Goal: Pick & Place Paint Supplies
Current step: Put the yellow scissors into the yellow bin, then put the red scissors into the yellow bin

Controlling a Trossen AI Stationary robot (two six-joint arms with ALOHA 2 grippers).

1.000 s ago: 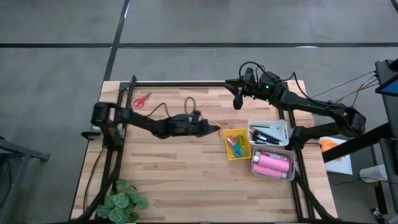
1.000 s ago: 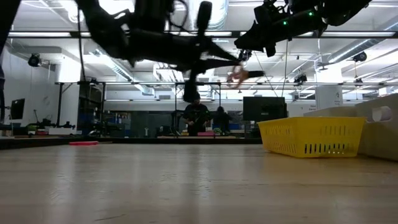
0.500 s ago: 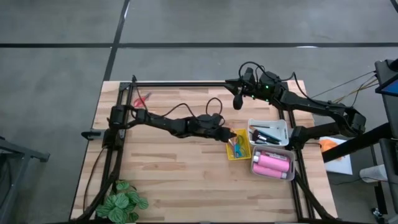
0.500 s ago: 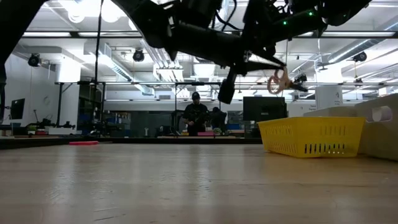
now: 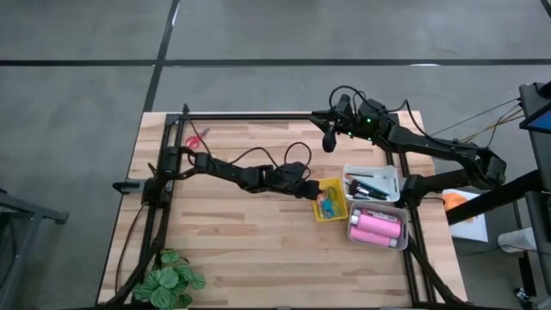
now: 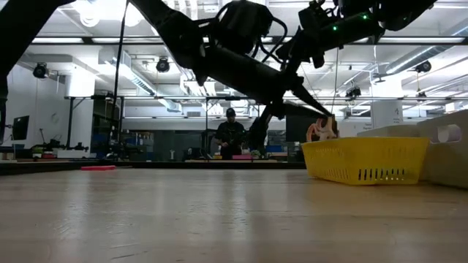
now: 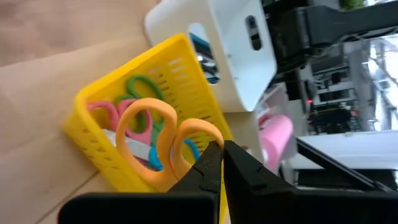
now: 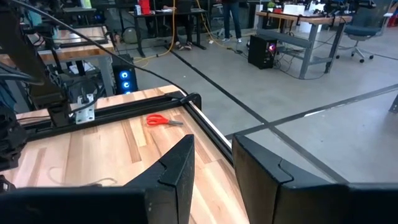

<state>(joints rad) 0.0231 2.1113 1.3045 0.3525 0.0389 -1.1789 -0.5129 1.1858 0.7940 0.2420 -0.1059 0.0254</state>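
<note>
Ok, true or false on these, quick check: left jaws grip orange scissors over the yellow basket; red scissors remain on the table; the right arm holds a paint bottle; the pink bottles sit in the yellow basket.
1. The left gripper is shut on orange-handled scissors at the yellow basket. True.
2. Red scissors lie on the table. True.
3. The right gripper holds a paint bottle. False: its jaws stand apart, with nothing between them.
4. The pink bottles sit in the yellow basket. False: they lie in a grey bin beside it.
</note>
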